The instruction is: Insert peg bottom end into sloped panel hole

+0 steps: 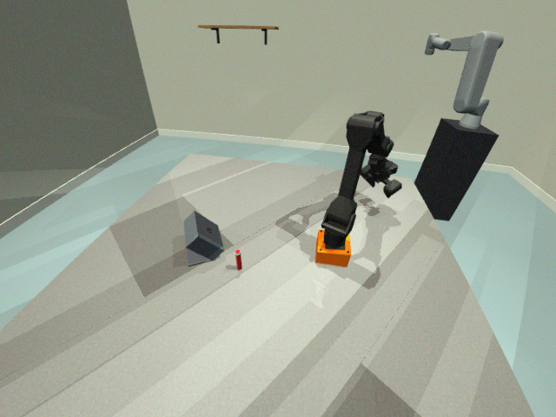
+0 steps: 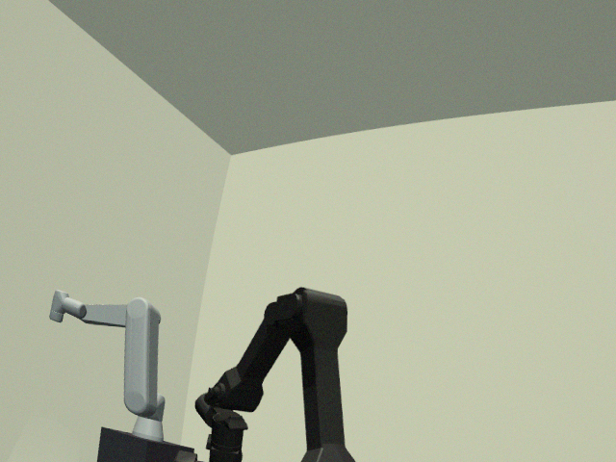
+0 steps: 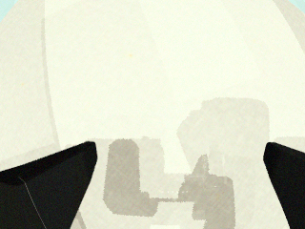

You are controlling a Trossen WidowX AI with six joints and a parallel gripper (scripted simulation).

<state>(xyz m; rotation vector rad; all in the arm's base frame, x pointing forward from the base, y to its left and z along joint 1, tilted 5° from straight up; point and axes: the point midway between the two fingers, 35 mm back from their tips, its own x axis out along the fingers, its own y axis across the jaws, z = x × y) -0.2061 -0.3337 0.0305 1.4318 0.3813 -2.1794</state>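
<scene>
No readable text, label, brand, number or sign appears in any view. The sloped panel (image 1: 202,235) carries a small dark mark on its face, too small to tell whether it is lettering. Faint pale marks on one gripper finger (image 3: 38,217) in the wrist view cannot be read.

A bare robot lab: two arms, plain walls, one wall shelf (image 1: 237,27).
</scene>
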